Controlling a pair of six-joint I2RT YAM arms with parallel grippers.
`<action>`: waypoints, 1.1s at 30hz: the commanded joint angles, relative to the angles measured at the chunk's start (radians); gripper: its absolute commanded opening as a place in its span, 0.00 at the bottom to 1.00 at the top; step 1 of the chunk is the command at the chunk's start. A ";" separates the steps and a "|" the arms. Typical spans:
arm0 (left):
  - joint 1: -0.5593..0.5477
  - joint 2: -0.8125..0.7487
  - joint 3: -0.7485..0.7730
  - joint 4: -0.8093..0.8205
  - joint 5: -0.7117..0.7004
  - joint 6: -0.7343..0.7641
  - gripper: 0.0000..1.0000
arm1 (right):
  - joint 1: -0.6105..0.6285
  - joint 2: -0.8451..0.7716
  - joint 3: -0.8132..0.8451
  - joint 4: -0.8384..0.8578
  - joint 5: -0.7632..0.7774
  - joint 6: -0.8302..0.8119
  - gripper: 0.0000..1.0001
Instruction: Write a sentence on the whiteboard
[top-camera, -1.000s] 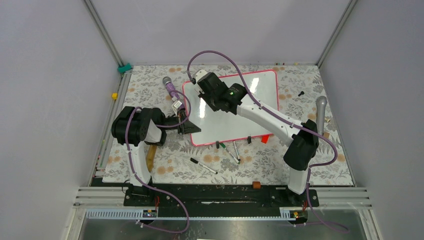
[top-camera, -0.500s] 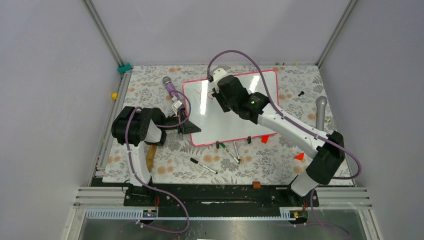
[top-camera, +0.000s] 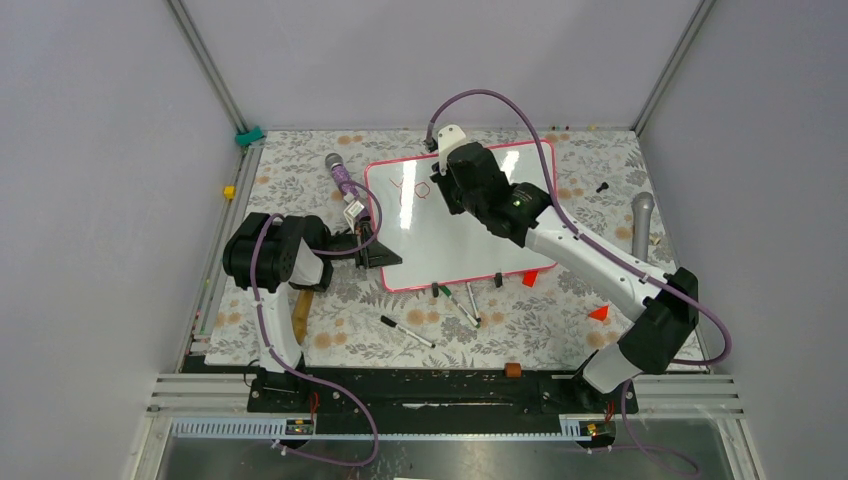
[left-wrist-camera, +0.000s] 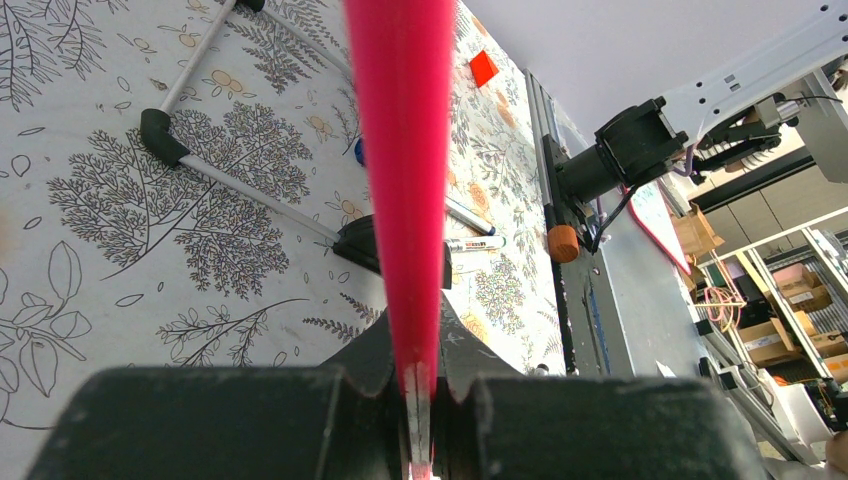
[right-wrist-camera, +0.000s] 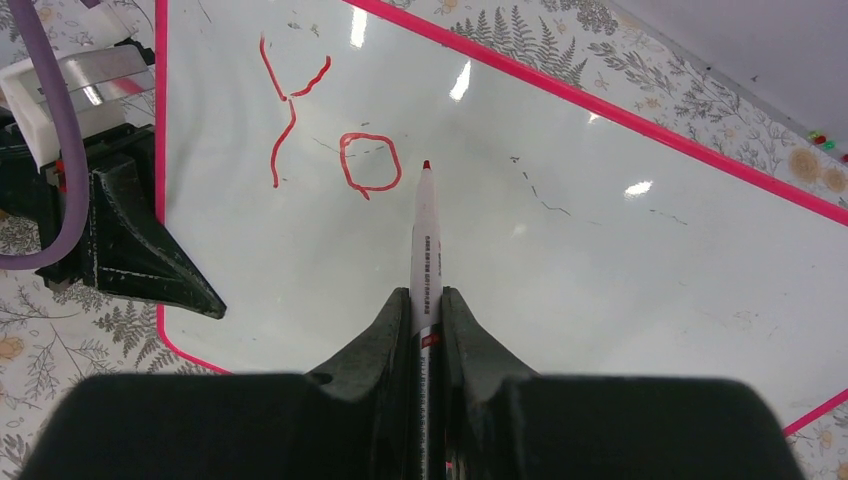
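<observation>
The whiteboard (top-camera: 470, 245) is raised above the floral table, white and glossy with a pink frame. Two red letters of the sentence, "Yo" (right-wrist-camera: 370, 162), stand near its far left corner (top-camera: 405, 190). My right gripper (right-wrist-camera: 426, 296) hangs over that corner (top-camera: 442, 188), shut on a white marker (right-wrist-camera: 425, 235). The marker's red tip sits just right of the "o"; I cannot tell whether it touches the board. My left gripper (left-wrist-camera: 420, 350) is shut on the board's pink left edge (left-wrist-camera: 400, 150), low on that side (top-camera: 383, 255).
Loose markers (top-camera: 407, 332) (top-camera: 460, 301) lie in front of the board, by a black clip (top-camera: 497, 279) and red bits (top-camera: 529, 277) (top-camera: 598, 313). A purple microphone (top-camera: 340, 175) lies left of the board, a grey one (top-camera: 642, 225) right. A wooden piece (top-camera: 302, 310) lies under the left arm.
My right arm has swung to the right along the board's far edge, and the red "Yo" now shows where the wrist covered it. The left arm has not moved.
</observation>
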 joint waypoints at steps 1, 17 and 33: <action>0.000 -0.017 -0.018 0.030 0.001 0.051 0.00 | -0.008 -0.012 0.011 0.033 0.018 -0.007 0.00; 0.000 -0.008 -0.014 0.029 -0.002 0.041 0.00 | -0.006 0.077 0.088 -0.037 0.046 -0.055 0.00; -0.001 -0.009 -0.013 0.030 -0.001 0.043 0.00 | -0.006 0.117 0.128 -0.062 0.019 -0.046 0.00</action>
